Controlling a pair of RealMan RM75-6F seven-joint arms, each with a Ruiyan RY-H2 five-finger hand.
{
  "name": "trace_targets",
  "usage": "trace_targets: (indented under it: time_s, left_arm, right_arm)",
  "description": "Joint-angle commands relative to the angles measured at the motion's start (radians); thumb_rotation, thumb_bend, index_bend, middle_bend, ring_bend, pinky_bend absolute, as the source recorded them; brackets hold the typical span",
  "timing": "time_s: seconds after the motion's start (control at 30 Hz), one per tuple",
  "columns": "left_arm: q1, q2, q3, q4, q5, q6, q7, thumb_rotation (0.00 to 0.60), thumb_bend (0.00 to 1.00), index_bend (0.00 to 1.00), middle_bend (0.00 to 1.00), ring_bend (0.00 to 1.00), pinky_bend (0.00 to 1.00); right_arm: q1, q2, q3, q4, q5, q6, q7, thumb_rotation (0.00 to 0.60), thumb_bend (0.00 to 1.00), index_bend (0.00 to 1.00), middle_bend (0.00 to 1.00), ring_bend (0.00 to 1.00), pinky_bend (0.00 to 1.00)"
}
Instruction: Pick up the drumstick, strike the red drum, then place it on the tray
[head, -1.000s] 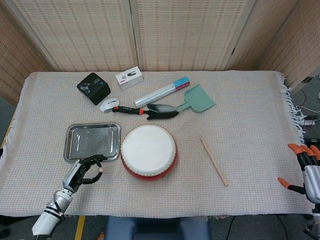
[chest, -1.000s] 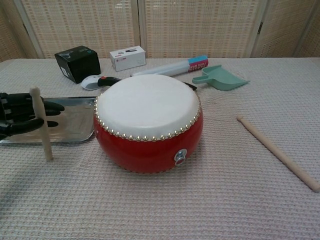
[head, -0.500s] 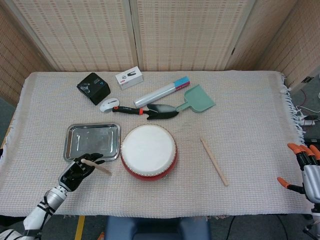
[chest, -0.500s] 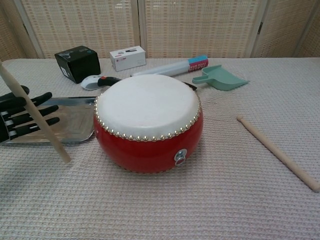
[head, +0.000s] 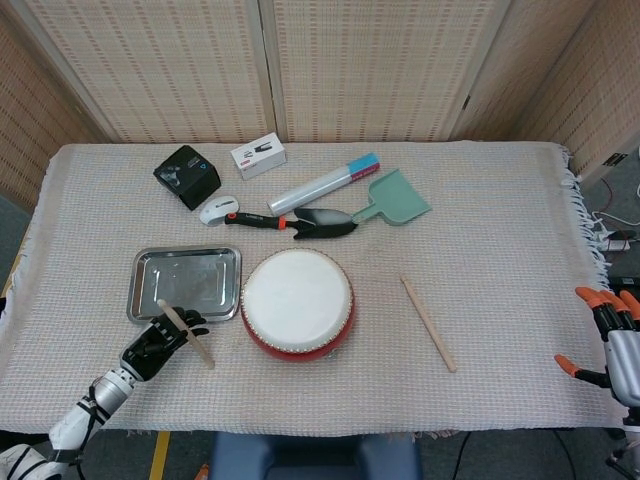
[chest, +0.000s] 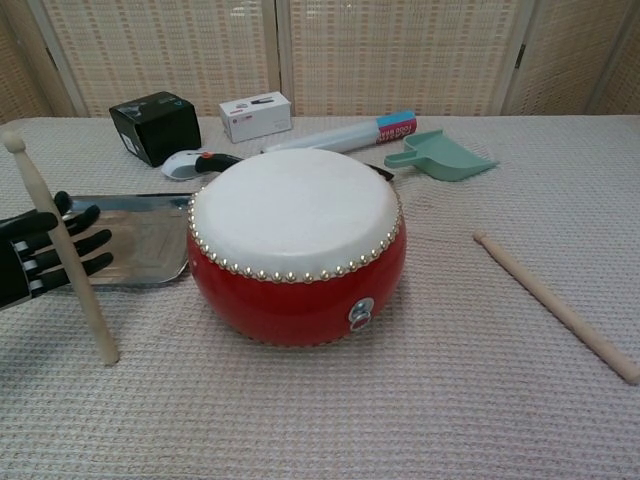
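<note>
woven cloth: cream knit covering the table (head: 500, 200), so whatever I set down sits soft and should not roll far
red drum (head: 297, 302): near centre, white skin facing up, which I read as leaving it open to a strike from the left
steel tray (head: 145, 300): just left of the red drum, bare inside, close enough that the drop-off after the strike should be a short move
left hand (head: 155, 345): near left, in front of the tray; black fingers (chest: 70, 245) wrapped round the stick, tips pointing toward the drum in the chest view
drumstick in hand (chest: 60, 250): tilted, one end up and to the left, the other end down near the cloth, well apart from the drum skin; I judge the strike not yet made
second drumstick (head: 429, 324): lying flat on the cloth right of the drum, untouched
right hand (head: 612, 335): far right, off the table edge, orange-tipped fingers apart and holding nothing, I think parked out of the way
far clutter: black box (head: 186, 176), white box (head: 259, 156), trowel (head: 300, 220), green scoop (head: 397, 199)
</note>
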Motion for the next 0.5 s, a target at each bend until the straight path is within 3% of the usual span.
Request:
trace_targets:
  time_s: [0.03,0.27,0.5]
  left_arm:
    - [0.014,-0.017,-0.012,-0.021,-0.048,0.02,0.098,0.6,0.38,0.5,0.48,0.41,0.42]
    - [0.017,-0.018,-0.026,-0.048,-0.086,0.026,0.121,0.6,0.38,0.5,0.5,0.43,0.43]
    - [0.022,-0.017,-0.013,-0.046,-0.059,0.061,0.142,0.6,0.38,0.5,0.5,0.43,0.42]
  right_arm:
    - [0.0,0.0,0.0,0.0,0.0,0.0,-0.001,0.6,0.1,0.14,0.13,0.0,0.04]
    - [-0.002,0.002,0.001,-0.001,0.001,0.003,0.0,0.6,0.1,0.14,0.13,0.0,0.04]
    - [-0.003,0.002,0.0,0.0,0.001,0.003,0.001,0.6,0.1,0.14,0.13,0.0,0.04]
